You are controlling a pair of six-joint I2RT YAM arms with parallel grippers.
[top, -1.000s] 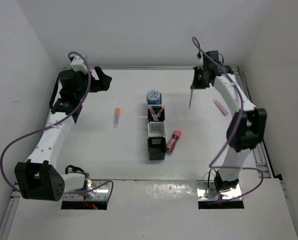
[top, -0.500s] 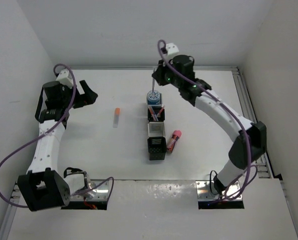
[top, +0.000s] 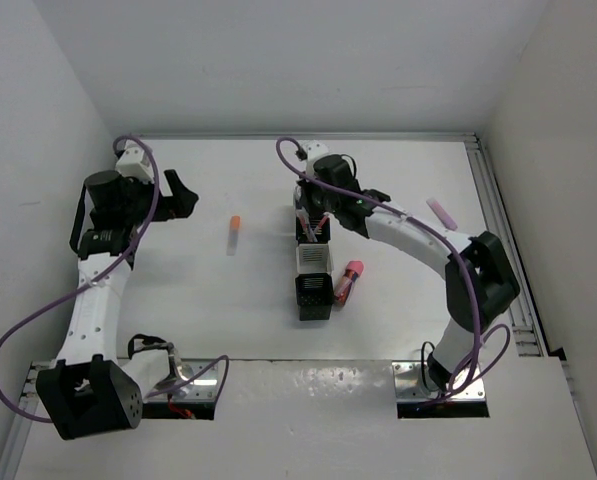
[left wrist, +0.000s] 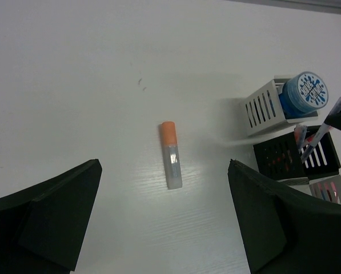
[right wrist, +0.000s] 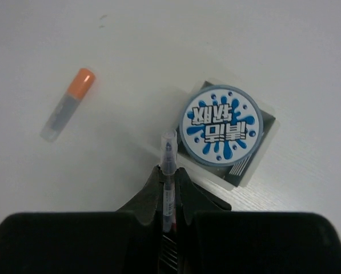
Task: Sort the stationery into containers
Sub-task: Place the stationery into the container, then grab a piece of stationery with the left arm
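The right fingers point(right wrist: 144, 201) are clamped on a thin grey pen point(right wrist: 168, 165), its tip near the blue-and-white roll point(right wrist: 220, 124) sitting in the white end cup point(left wrist: 261, 108). The left fingers point(left wrist: 56, 211) hang spread apart above the orange-capped stick point(left wrist: 170, 155) lying on the tabletop point(left wrist: 73, 68).

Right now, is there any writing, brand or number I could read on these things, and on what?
On the blue-and-white roll, top face: bold white characters on a blue splash, upside down in the right wrist view; too stylised for me to read.
On the stick with orange cap: no writing shows.
On the pen: no writing shows.
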